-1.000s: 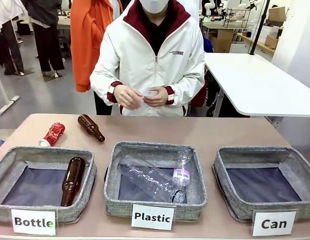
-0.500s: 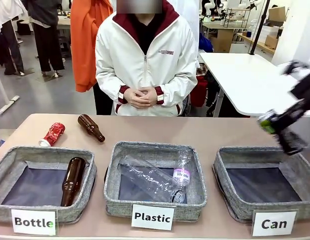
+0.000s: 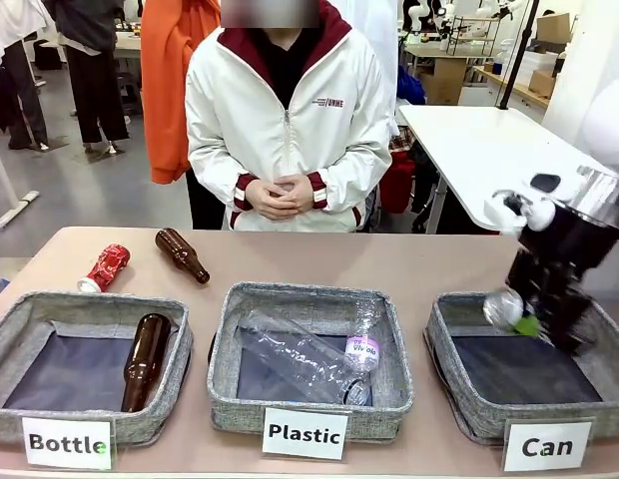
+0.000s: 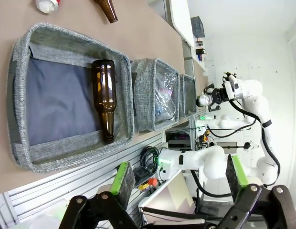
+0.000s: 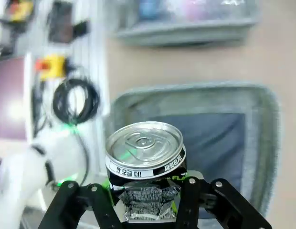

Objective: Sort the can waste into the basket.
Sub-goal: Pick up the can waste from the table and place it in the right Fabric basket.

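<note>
Over the right-hand basket (image 3: 447, 339), the one fronted by the "Can" card (image 3: 547, 445), the right gripper (image 3: 519, 317) pinches the black crushed can (image 3: 502, 307) by its crumpled body, silver top towards the wrist camera. Its arm reaches in from the right, wrist tilted down towards the basket's dark floor. Neither can lies inside yet; the first drop looks close. The red can (image 3: 107, 267) lies on the worktop (image 3: 419, 261) at far left, near a brown bottle (image 3: 182, 254), and is yet to be fetched. The left gripper (image 4: 179, 174) hangs spread and holds nothing, off the near side of the Bottle basket (image 4: 71, 151).
</note>
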